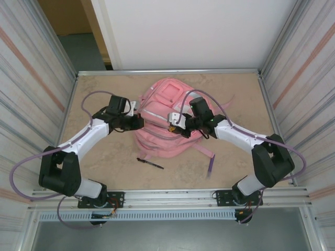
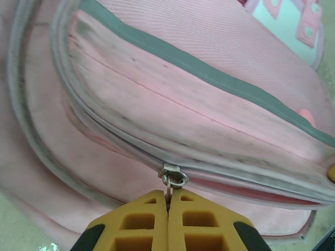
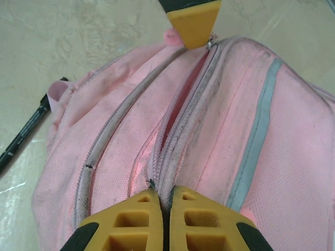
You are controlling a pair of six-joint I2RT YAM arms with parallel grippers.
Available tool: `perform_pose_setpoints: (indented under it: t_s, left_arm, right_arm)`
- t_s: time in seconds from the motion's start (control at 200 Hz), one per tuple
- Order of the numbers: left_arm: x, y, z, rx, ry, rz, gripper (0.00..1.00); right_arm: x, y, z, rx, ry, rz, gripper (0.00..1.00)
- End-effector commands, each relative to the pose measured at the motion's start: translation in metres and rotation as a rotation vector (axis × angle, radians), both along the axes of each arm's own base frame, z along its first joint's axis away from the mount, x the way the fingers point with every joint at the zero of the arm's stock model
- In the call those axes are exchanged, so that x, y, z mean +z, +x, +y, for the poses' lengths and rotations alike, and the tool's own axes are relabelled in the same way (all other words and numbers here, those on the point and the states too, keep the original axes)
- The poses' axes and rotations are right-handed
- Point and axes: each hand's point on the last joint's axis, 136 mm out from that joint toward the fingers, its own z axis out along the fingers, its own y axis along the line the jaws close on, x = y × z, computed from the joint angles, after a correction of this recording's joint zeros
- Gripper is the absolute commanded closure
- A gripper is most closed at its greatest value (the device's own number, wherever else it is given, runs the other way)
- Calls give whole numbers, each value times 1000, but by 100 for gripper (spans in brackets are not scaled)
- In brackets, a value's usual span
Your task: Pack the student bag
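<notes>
No writing, brand mark, number or sign can be read on the student bag (image 1: 157, 138), on the pen (image 1: 150, 163) lying near it, or on the table (image 1: 120, 175).

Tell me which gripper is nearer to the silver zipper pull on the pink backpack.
Left. The left gripper is shut on the zipper pull itself; the right gripper pinches the student bag at its zipper edge, farther along that opening.

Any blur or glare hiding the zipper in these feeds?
Left wrist: zipper pull sharp and evenly lit, far corner of the backpack soft. Right wrist: zipper crisp, mild sheen on the table. Top external: flat light, walls bowed by the lens.
</notes>
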Motion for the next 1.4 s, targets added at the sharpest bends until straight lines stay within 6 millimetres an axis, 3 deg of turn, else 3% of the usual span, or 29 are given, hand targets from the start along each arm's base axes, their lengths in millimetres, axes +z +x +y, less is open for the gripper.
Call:
perform_pose_setpoints:
  t_s: [0.0, 0.03, 0.1, 0.22, 0.326, 0.401, 0.546, 0.737, 0.882, 1.067, 1.223, 1.288, 1.393]
  left_arm:
    - [2, -4, -14, -35, 11, -28, 100]
    - [2, -8, -23, -64, 9, -28, 100]
    - [3, -21, -46, -140, -15, -27, 100]
    - [12, -33, -74, -196, -84, -26, 100]
    - [23, -38, -90, -226, -137, -31, 100]
    - [29, -41, -101, -249, -175, -27, 100]
    - [40, -50, -117, -287, -249, 3, 100]
    - [33, -51, -106, -270, -208, 1, 100]
    - [28, -43, -89, -226, -177, -15, 100]
    - [7, -15, -40, -63, -130, 16, 100]
    - [-5, 8, 0, 72, -119, 17, 100]
    - [-9, 10, 1, 65, -100, 13, 100]
    - [-6, -3, -27, -9, -163, 27, 100]
  right_arm:
    - [7, -10, -13, -43, -2, 66, 81]
    - [11, -14, -12, -41, 6, 89, 73]
    - [22, -24, -9, -40, 38, 141, 66]
    - [35, -43, -6, -27, 35, 206, 61]
    - [32, -50, 3, -40, -9, 169, 58]
    - [23, -36, 8, -102, -45, 121, 58]
    - [2, 1, -4, -241, -135, 37, 57]
    - [-17, 0, -6, -202, -264, -53, 59]
    - [-17, -1, -7, -182, -266, -80, 91]
    - [-10, -8, -10, -132, -266, -129, 100]
    - [-15, -12, -17, -110, -292, -136, 100]
    - [-16, -10, -17, -119, -286, -123, 100]
    - [-13, -16, -10, -112, -240, -35, 74]
